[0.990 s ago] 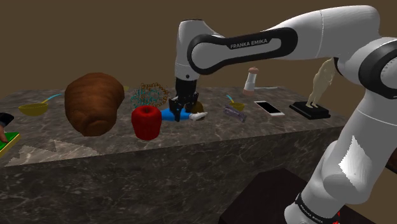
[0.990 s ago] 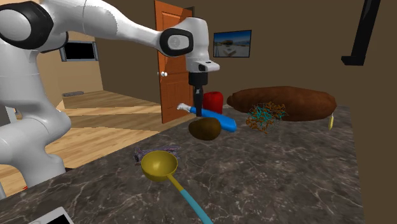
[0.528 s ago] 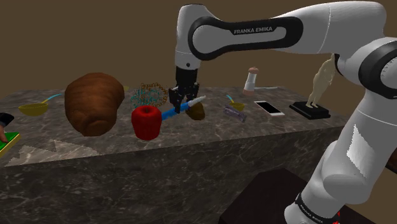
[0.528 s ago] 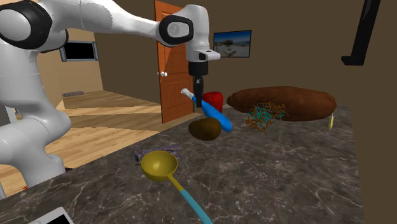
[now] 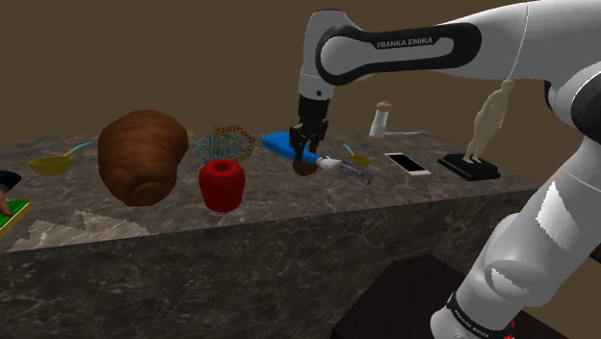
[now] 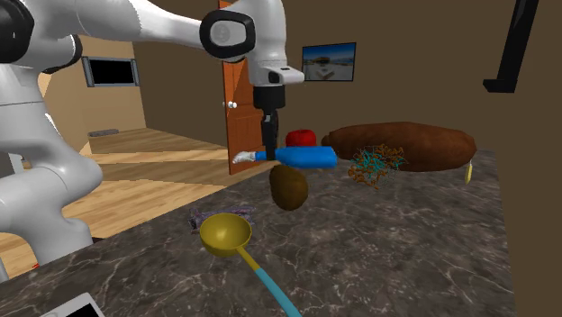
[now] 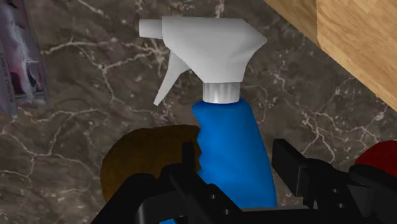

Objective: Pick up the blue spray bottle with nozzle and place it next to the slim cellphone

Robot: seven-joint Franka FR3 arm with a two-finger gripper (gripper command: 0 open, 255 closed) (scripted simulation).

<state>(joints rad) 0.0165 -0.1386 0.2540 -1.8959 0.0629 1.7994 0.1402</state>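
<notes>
Currently the blue spray bottle (image 5: 281,143) is hanging clear above the dark marbled counter (image 5: 106,220), lying roughly level, its white nozzle (image 5: 330,164) pointing toward the shoulder view's right. The black gripper (image 5: 306,151) is coming straight down onto it and pinching the blue body just behind the neck, one finger pressing on each side. Directly beneath the bottle a brown oval item (image 6: 288,186) is resting on the counter. Toward the shoulder view's right, well apart from the bottle, the slim cellphone (image 5: 407,163) is lying flat with its white face up, and a pale figurine (image 5: 484,123) on a dark base is standing just beyond it. Toward that view's left a red rounded item (image 5: 221,185) and a large brown loaf-like lump (image 5: 143,154) are sitting. Nearer the second exterior camera a yellow ladle (image 6: 225,232) is lying on the counter.
</notes>
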